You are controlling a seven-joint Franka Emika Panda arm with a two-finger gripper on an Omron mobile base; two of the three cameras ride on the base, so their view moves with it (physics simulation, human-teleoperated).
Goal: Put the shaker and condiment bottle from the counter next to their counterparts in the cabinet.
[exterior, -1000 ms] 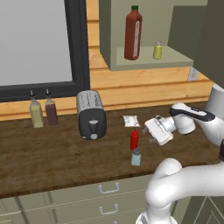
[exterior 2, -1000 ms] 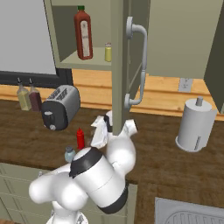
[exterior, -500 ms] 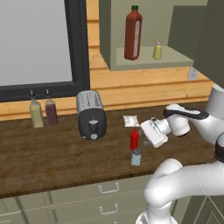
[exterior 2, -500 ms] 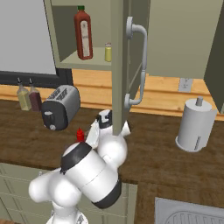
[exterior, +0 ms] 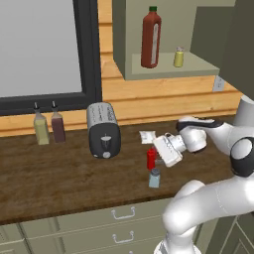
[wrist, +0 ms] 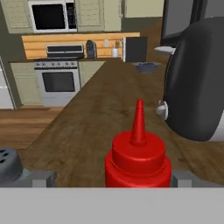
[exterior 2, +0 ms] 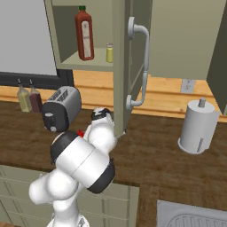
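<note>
The condiment bottle (exterior: 151,158), small and bright red, stands on the wooden counter (exterior: 59,178) right of the toaster. In the hand view the condiment bottle (wrist: 138,157) sits between the two fingertips (wrist: 41,178), with a gap on the left only. My gripper (exterior: 158,155) is open, level with the bottle and reaching in from its right. The pale shaker (exterior: 155,177) stands just in front of the bottle; the shaker's grey cap (wrist: 8,164) shows at the hand view's left edge. In the cabinet (exterior: 168,69) stand the counterparts: a tall dark-red bottle (exterior: 151,37) and a yellow shaker (exterior: 178,57).
A dark toaster (exterior: 103,130) stands close to the left of the red bottle. Two spouted bottles (exterior: 41,129) stand under the window. The open cabinet door (exterior 2: 137,66) with its handle hangs over the counter. A paper towel roll (exterior 2: 197,128) stands to the right.
The hand has swung left and down across the counter to the small red bottle, which now sits between the open fingers. The bottle has moved slightly left; the shaker has not moved.
</note>
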